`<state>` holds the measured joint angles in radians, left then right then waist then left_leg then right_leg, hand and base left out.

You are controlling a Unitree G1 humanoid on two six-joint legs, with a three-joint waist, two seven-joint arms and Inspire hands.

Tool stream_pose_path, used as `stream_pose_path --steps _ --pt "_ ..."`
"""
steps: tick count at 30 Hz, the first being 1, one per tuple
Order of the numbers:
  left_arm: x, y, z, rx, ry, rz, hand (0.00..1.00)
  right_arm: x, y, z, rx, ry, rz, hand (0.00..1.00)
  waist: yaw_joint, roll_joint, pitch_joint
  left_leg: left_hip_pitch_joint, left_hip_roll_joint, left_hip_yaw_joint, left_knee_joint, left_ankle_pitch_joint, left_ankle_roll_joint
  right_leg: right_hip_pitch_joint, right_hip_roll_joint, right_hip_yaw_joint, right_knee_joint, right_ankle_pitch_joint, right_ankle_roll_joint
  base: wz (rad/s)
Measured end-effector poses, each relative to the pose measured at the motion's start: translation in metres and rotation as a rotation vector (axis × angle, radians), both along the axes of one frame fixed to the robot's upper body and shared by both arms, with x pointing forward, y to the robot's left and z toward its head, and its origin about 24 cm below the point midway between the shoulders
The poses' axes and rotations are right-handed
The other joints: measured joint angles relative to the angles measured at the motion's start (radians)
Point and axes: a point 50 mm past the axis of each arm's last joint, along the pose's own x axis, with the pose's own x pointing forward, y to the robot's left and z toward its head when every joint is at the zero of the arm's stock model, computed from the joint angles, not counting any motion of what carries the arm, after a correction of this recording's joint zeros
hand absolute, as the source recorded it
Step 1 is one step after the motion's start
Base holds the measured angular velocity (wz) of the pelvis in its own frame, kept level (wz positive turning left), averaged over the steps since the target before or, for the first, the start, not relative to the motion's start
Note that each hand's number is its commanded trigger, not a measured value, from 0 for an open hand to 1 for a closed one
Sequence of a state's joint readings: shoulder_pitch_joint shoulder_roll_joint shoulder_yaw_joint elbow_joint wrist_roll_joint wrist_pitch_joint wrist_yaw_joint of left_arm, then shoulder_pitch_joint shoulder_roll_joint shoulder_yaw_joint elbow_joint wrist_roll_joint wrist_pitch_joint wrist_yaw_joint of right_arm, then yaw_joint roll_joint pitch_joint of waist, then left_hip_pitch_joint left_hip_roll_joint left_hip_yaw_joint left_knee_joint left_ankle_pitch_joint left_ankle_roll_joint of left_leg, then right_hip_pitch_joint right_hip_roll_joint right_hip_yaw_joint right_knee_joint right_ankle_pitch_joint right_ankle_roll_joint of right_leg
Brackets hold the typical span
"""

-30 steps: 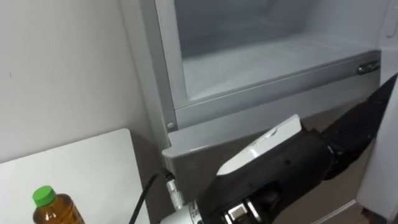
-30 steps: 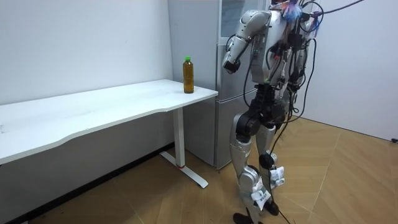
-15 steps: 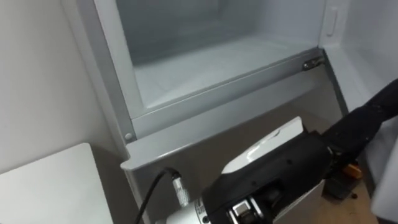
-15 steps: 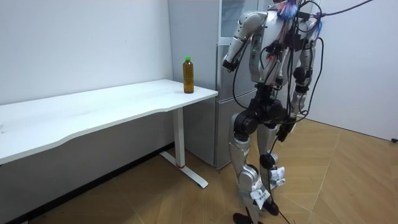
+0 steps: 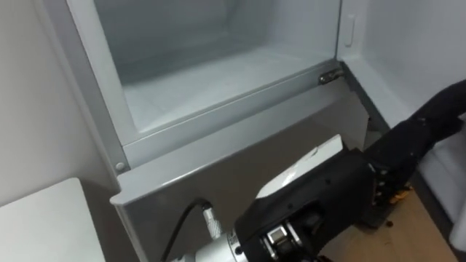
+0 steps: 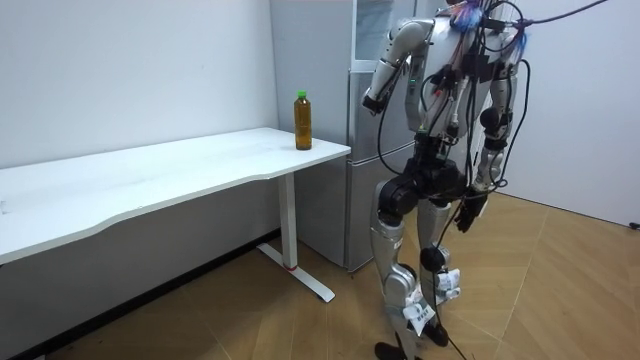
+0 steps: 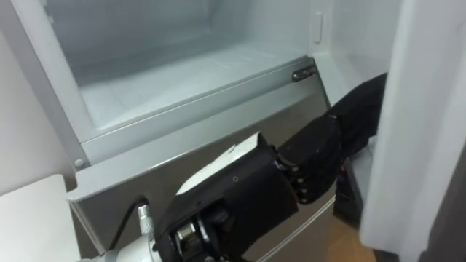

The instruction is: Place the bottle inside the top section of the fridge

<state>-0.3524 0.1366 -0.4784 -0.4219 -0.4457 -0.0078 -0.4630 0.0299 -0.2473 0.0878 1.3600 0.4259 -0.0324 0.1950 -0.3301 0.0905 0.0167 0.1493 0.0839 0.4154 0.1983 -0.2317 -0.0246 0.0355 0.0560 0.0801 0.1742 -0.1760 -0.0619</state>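
The left hand (image 7: 317, 166) is held out low in front of the open fridge, its forearm crossing the near foreground from lower left. Its dark fingers run toward the right, into the gap beside the white fridge door (image 7: 422, 131). They are straight there, not curled. It carries no bottle.

The right hand (image 6: 469, 212) hangs at the robot's side in the room view, too small to read its fingers.

Just beyond the left hand is the fridge's grey front ledge (image 5: 218, 156). Above and farther off is the upper compartment (image 5: 204, 80), open, with a bare pale floor.

At the near left edge a corner of the white table (image 5: 36, 225) shows. The bottle (image 6: 302, 120) stands upright on that table's corner nearest the fridge, well apart from both hands. It has amber contents and a green cap.

Risks, as I judge them:
- The bottle has yet to be fetched, and turning left for it leaves the door unheld, so it may swing shut.
- The bottle is tall and narrow and sits close to the table's edge. A reach that strikes it high could tip it off.
- The left hand is close to the door edge and could catch on it when it pulls back.

No writing is legible — the bottle's label is too small to read, and the fridge shows no print.
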Motion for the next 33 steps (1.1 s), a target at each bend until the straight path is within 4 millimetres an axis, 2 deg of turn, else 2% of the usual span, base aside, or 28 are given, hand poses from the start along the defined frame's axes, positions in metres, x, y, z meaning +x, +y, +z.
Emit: stream_pose_path --steps 6,9,15,20,26,33 --pt "0.001 -0.003 -0.001 -0.027 0.039 -0.040 0.00 -0.003 -0.005 0.001 -0.006 0.004 0.004 0.00 -0.027 0.003 -0.0012 0.006 0.012 0.026 0.000 -0.003 -0.006 -0.005 0.010 0.003 0.014 0.001 -0.001 -0.07" --pt "0.007 -0.008 0.001 -0.018 0.029 -0.049 0.00 -0.007 -0.006 0.001 -0.002 0.013 0.004 0.00 -0.027 0.002 -0.0006 0.006 0.026 0.057 0.000 -0.012 -0.020 -0.013 0.020 0.019 0.015 0.003 -0.004 -0.12" --pt "0.013 -0.012 0.000 -0.019 0.044 -0.038 0.00 -0.014 -0.008 0.001 0.004 0.027 -0.011 0.00 -0.053 -0.001 0.0017 0.016 0.027 0.081 0.001 -0.017 -0.028 -0.018 0.034 0.057 0.011 0.006 -0.010 -0.21" --pt "0.015 -0.012 0.000 -0.013 0.045 -0.037 0.00 -0.021 -0.010 0.001 0.000 0.047 -0.036 0.00 -0.079 -0.002 0.0027 0.020 0.028 0.099 0.001 -0.017 -0.028 -0.021 0.036 0.061 0.013 0.007 -0.010 -0.09" --pt "0.014 -0.015 0.001 -0.006 0.033 -0.054 0.00 -0.020 -0.012 0.002 -0.026 0.049 -0.041 0.00 -0.080 -0.006 0.0054 0.010 0.029 0.105 0.000 -0.017 -0.028 -0.033 0.036 0.061 0.017 0.007 -0.011 -0.02" --pt "0.013 -0.015 0.001 -0.006 0.025 -0.057 0.00 -0.005 -0.011 0.003 -0.021 0.011 -0.019 0.00 -0.079 -0.006 0.0053 0.009 0.030 0.102 0.001 -0.017 -0.028 -0.030 0.035 0.051 0.014 0.008 -0.011 0.00"
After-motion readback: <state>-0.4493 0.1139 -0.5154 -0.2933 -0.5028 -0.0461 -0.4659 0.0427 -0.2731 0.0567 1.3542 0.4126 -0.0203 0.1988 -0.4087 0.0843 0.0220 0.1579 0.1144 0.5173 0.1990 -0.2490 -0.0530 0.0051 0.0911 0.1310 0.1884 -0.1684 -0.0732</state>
